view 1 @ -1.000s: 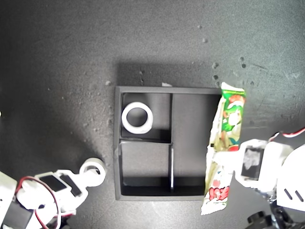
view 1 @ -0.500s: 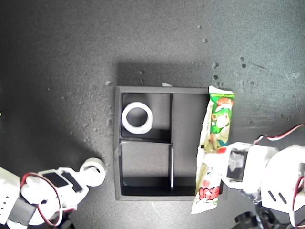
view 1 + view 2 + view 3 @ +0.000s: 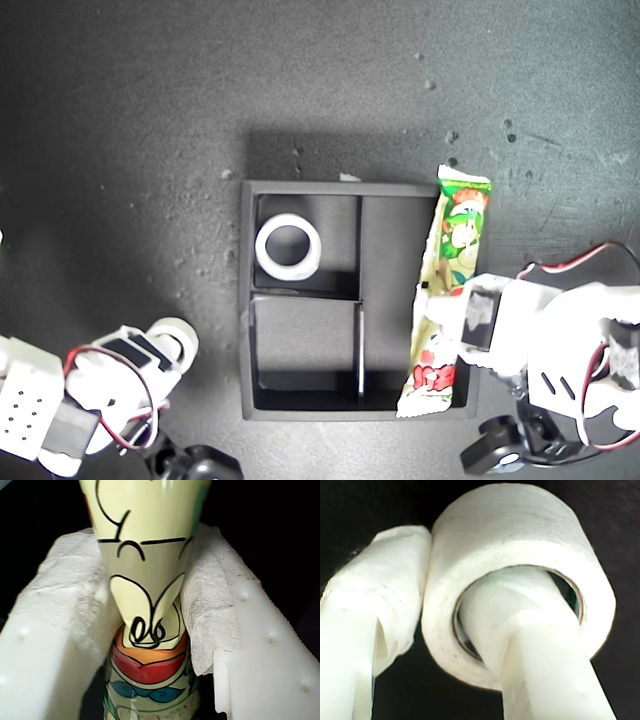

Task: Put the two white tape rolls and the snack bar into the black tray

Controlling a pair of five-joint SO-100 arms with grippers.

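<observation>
The green-and-white snack bar (image 3: pixel 452 250) hangs tilted over the right wall of the black tray (image 3: pixel 245 300) in the exterior view, its red-lettered end over the tall compartment's near corner. My first gripper (image 3: pixel 440 325) is shut on it. In the first wrist view the padded fingers (image 3: pixel 65 605) pinch the snack bar (image 3: pixel 145 580). One white tape roll (image 3: pixel 288 247) lies in the tray's upper small compartment. The other tape roll (image 3: pixel 172 335) is at the exterior view's lower left, where my second gripper (image 3: pixel 172 348) is shut on it. One finger passes through that roll (image 3: pixel 510 535).
The dark tabletop (image 3: pixel 130 150) around the tray carries small crumbs and specks. The tray's lower small compartment (image 3: pixel 300 345) holds nothing. Both arm bodies and their red wires fill the lower corners of the exterior view.
My first gripper has carried the snack bar toward the exterior view's left, from beside the tray to over its right wall. My second gripper has drawn its tape roll slightly further from the tray.
</observation>
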